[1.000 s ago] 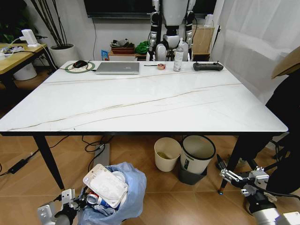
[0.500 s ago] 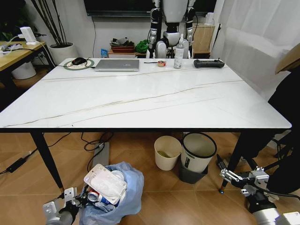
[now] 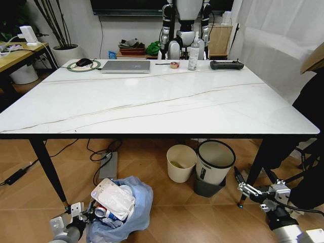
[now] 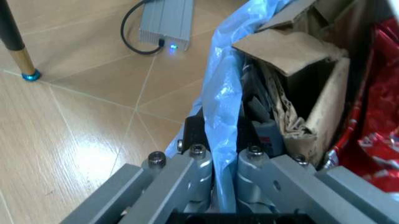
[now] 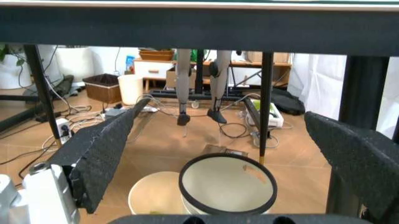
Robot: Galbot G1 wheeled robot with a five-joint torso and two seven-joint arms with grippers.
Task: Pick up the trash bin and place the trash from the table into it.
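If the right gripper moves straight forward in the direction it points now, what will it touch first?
Probably the white bin with black rim: it sits directly ahead between the open fingers of the right gripper, with the cream round bin beside it. Depth is unclear, so its height might let it pass above.

Table (image 3: 152,101): polished white marble-look top, glossy, thin grey-brown veins; matt black legs.

Trash bin (image 3: 132,206): liner of thin, crinkly, translucent light-blue plastic film, sheened where it folds. Contents: rough brown cardboard (image 4: 293,51), torn and matt; shiny crumpled red foil-like material (image 4: 374,116); a clear flat plastic package (image 3: 112,197), slightly glossy.

Left gripper (image 4: 223,161): bare brushed grey metal fingers with round bolt heads, clamped on the film.

Right gripper (image 5: 224,158): pads of black, coarse, foam-like texture, matt, set wide apart.

Floor (image 3: 167,223): smooth wood-look planks, satin shine.

Cream round bin (image 3: 180,163): matt plastic.
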